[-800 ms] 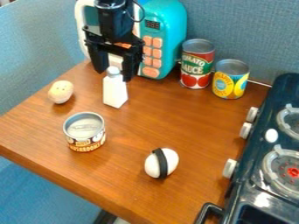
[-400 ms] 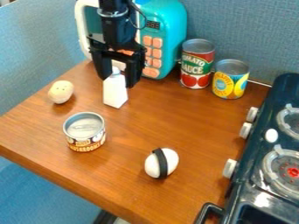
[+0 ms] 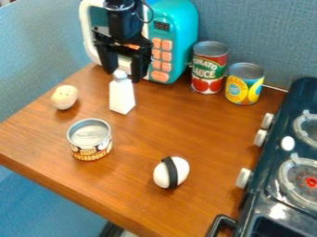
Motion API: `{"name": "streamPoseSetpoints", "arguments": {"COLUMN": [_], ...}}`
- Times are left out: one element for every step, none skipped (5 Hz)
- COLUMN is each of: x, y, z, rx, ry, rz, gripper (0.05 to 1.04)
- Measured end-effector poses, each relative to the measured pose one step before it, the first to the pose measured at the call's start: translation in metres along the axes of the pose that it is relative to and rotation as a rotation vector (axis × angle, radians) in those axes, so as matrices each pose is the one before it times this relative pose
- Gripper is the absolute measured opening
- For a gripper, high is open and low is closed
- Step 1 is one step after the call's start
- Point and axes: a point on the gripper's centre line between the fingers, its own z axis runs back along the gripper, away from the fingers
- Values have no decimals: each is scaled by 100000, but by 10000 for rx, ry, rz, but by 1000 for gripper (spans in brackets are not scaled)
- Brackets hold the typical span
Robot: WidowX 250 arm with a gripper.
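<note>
One black gripper (image 3: 123,77), fingers spread wide and seemingly empty, hangs at the top of one white bottle (image 3: 122,98), upright on the bench (image 3: 167,125) near one turquoise toy microwave (image 3: 185,30); apparent stage, alignment, any grip calling for fingers centred about the bottle's neck.

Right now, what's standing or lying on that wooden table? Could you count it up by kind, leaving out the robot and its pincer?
Tin cans: 3
White bottle: 1
Toy potato: 1
White egg-shaped toy with a black band: 1
Toy microwave: 1
Total on the wooden table: 7
</note>
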Motion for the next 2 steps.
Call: {"name": "streamPoseSetpoints", "arguments": {"x": [775,445], "y": [445,859], "z": [-218,-110], "rx": [206,234], "ry": [-30,84], "rz": [27,219], "gripper": [990,990]}}
